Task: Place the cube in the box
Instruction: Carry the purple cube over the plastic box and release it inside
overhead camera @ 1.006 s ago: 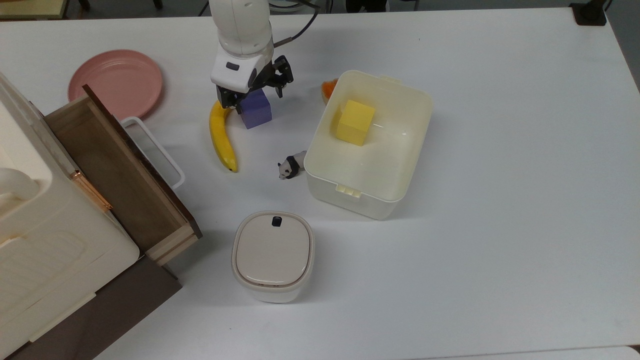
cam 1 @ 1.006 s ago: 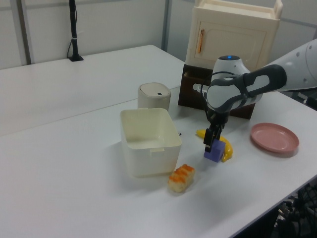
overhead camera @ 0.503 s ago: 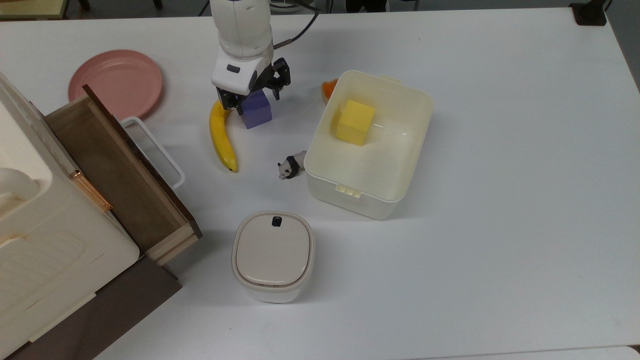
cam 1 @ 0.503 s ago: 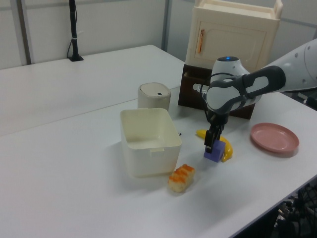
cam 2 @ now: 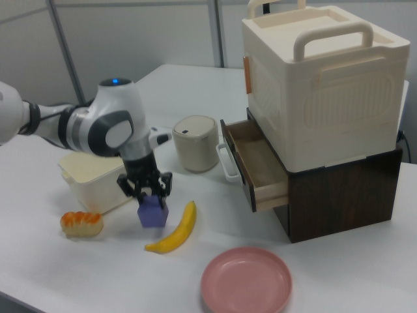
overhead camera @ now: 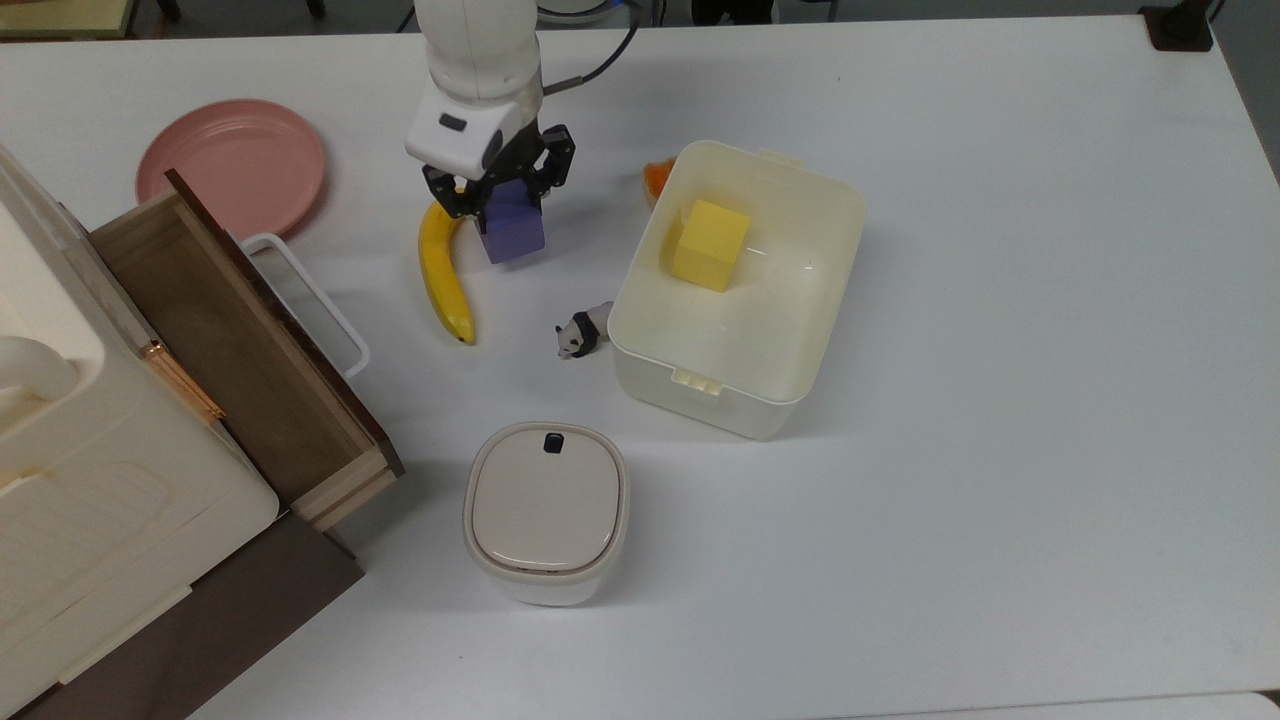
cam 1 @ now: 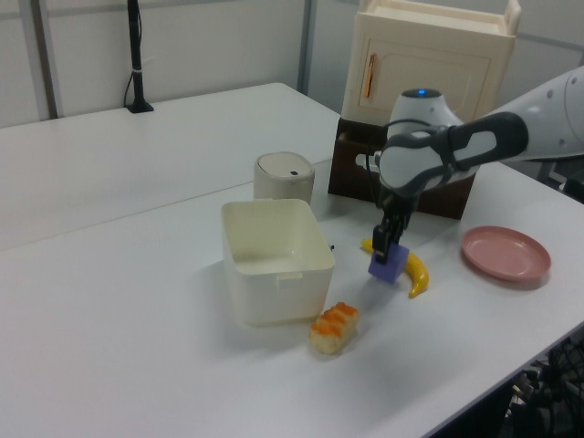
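The gripper (overhead camera: 497,205) has its jaws clamped on the purple-blue cube (overhead camera: 513,232), which hangs just above the white table (overhead camera: 1000,300), tilted in the left view, between the banana (overhead camera: 444,272) and the cream box (overhead camera: 737,372). A yellow cube (overhead camera: 710,244) sits inside the box. In the top view, a panda figure (overhead camera: 582,332) stands just left of the box and a lidded white container (overhead camera: 546,510) lies nearer. A pink plate (overhead camera: 232,166) and an open wooden drawer (overhead camera: 235,340) are at the top view's left. Grey partition panels (cam 2: 130,39) stand behind the table.
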